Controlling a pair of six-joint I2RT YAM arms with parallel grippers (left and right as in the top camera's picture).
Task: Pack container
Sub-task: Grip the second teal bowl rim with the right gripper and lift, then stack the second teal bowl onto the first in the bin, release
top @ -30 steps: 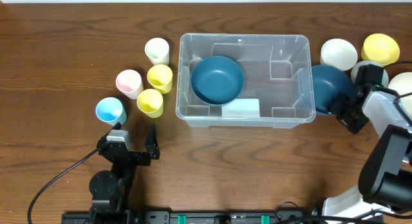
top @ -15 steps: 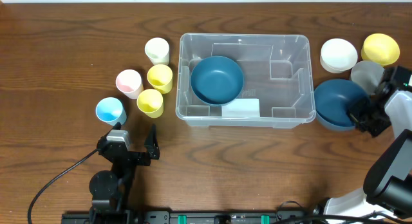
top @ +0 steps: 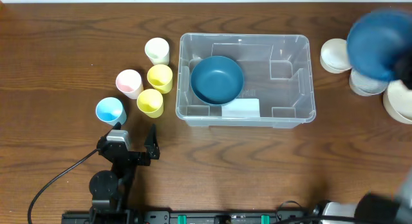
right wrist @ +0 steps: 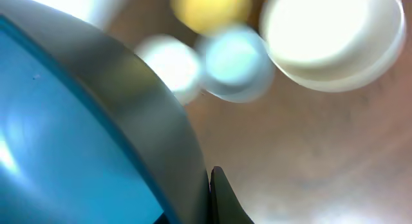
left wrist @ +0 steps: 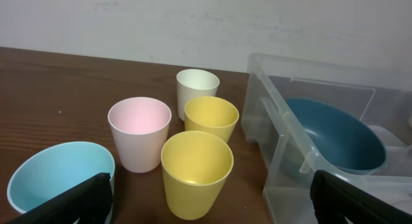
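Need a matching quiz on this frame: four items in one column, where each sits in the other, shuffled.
Column A
1. white cup
2. light-blue cup
3. sharp blue bowl
4. blurred blue bowl

Column B
a. leftmost of the cups
b. lifted, far right
c. rearmost of the cups
d. inside the container, left half

Pairs: 1-c, 2-a, 3-d, 4-b

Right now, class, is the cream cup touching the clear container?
Apart. The overhead view shows a strip of bare table between the cream cup and the container's left wall.
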